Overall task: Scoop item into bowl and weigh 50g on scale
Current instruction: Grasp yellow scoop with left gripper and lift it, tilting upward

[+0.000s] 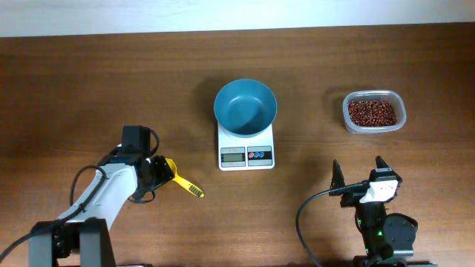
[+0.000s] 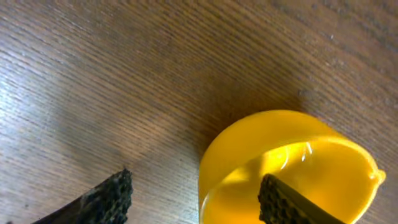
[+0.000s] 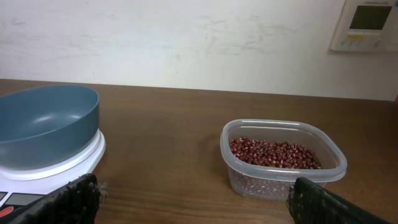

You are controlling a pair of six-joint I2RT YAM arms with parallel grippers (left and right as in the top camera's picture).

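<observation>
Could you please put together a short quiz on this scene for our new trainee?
1. True or false: the bowl sits on the scale.
2. Where are the beans? A) in the bowl B) in the clear tub C) on the scale.
3. Which gripper is at the yellow scoop?
Key: 1 true; 2 B; 3 the left gripper, jaws open around the scoop's wall.
</observation>
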